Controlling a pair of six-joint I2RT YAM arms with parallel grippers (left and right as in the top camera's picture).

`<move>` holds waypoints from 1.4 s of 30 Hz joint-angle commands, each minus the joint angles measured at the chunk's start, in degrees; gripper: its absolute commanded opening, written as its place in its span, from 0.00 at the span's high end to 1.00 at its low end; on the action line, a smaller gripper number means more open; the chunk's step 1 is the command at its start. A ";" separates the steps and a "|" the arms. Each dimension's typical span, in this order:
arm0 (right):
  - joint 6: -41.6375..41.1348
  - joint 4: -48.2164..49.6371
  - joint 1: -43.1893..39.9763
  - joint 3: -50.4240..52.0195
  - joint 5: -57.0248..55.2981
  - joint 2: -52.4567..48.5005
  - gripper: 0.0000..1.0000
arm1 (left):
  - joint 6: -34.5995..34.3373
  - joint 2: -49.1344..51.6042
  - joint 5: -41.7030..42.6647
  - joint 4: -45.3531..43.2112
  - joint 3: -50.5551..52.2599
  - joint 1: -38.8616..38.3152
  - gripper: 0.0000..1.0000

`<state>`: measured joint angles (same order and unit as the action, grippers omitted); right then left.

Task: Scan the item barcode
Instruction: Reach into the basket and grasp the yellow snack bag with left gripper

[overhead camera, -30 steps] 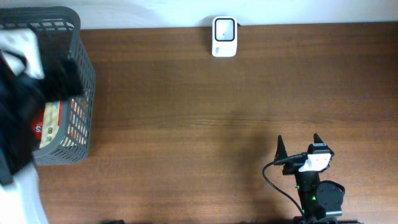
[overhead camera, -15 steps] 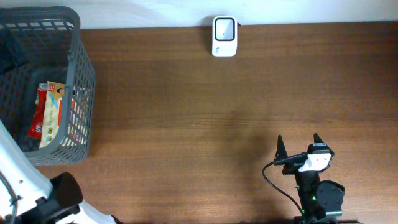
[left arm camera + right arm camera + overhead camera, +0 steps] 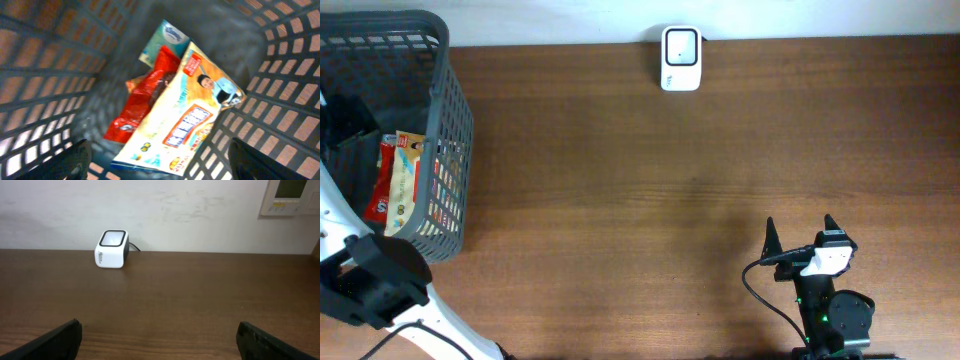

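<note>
My left gripper [image 3: 160, 162] hangs wide inside the grey plastic lattice basket [image 3: 280, 75], gripping nothing. Below it lie 3 soft packs: a glossy cream snack packet [image 3: 190, 115], its red and white lettering too blurred to read, overlapping a crinkly red packet [image 3: 145, 97] and a teal tissue pack [image 3: 160, 42]. My right gripper [image 3: 160, 337], also wide, faces the boxy white scanner [image 3: 112, 248] on the wooden table [image 3: 200, 290].
</note>
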<state>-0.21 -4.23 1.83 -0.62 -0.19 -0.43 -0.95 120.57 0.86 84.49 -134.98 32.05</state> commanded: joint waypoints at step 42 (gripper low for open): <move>-0.61 -0.39 0.37 0.31 -0.50 0.11 0.02 | 4.90 20.20 4.55 5.99 -0.11 -0.02 0.81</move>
<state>-0.21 -4.23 1.83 -0.62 -0.19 -0.43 3.64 138.34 4.54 89.86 -134.87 31.94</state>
